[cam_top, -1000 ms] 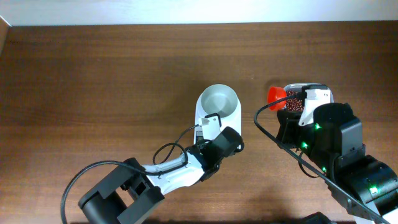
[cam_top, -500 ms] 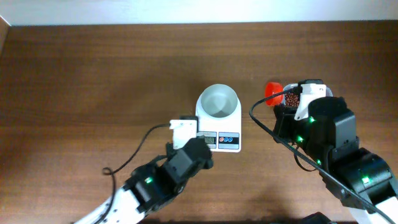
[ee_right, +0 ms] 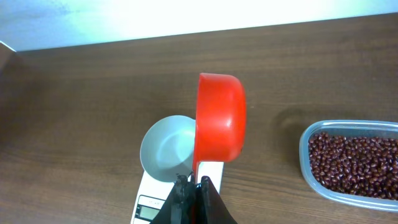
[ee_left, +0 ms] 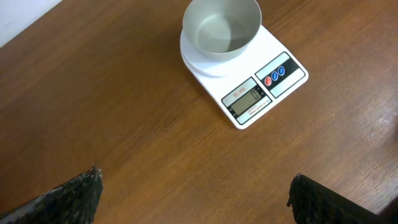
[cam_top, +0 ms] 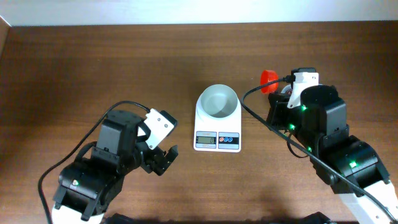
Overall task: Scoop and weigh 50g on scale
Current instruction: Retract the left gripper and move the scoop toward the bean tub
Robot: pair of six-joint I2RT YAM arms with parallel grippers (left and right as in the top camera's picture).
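The scale (cam_top: 217,142) holds an empty bowl (cam_top: 217,101). With your right gripper (ee_right: 194,186) pinching the scoop (ee_right: 219,118), dip level into the beans (ee_right: 351,158) toward the tabletop's (cam_top: 93,68) right edge. Your left gripper (cam_top: 163,158) hangs spread, clear.

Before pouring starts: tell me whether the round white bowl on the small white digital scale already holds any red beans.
No, the round white bowl on the white digital scale shows only its bare inside.

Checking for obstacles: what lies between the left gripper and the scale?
Nothing but bare wooden table lies between the left gripper and the scale; the overhead and left wrist views both show it.
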